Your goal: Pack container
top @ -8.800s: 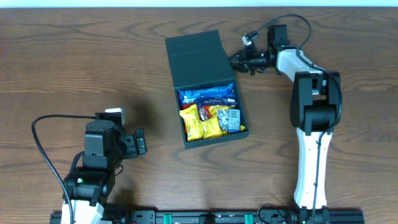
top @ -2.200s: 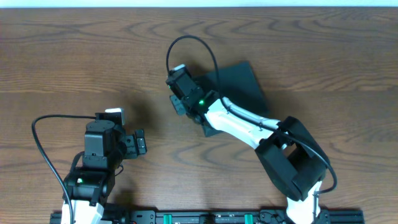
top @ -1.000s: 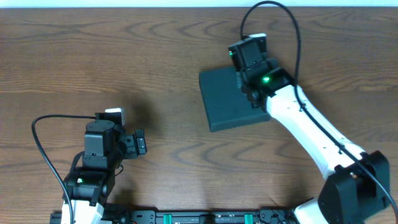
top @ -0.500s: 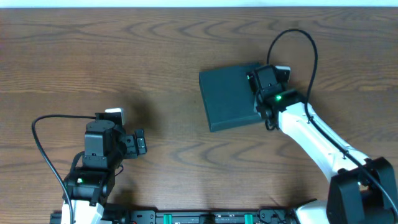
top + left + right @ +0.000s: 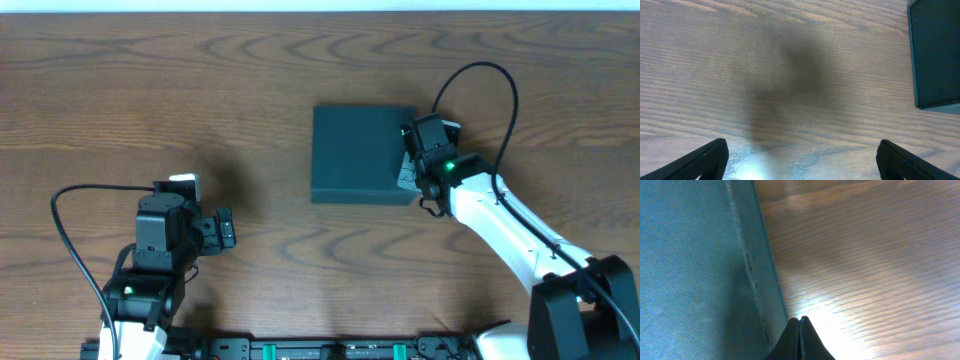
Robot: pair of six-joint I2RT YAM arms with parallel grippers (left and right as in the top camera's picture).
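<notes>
Pinching shut on nothing, the right fingers [image 5: 794, 341] rest against the right edge of the closed teal container [image 5: 360, 155], which lies flat near the middle of the desk [image 5: 200, 90]; the left fingers [image 5: 705, 159], spread wide and empty, hover well apart.

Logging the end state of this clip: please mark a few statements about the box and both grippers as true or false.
1. The box has its lid closed. True.
2. The left gripper is shut. False: its fingers stand wide apart.
3. The right gripper is shut, at the box's right edge. True.
4. The left gripper touches the box. False: it sits well apart from it, off to the left.
</notes>
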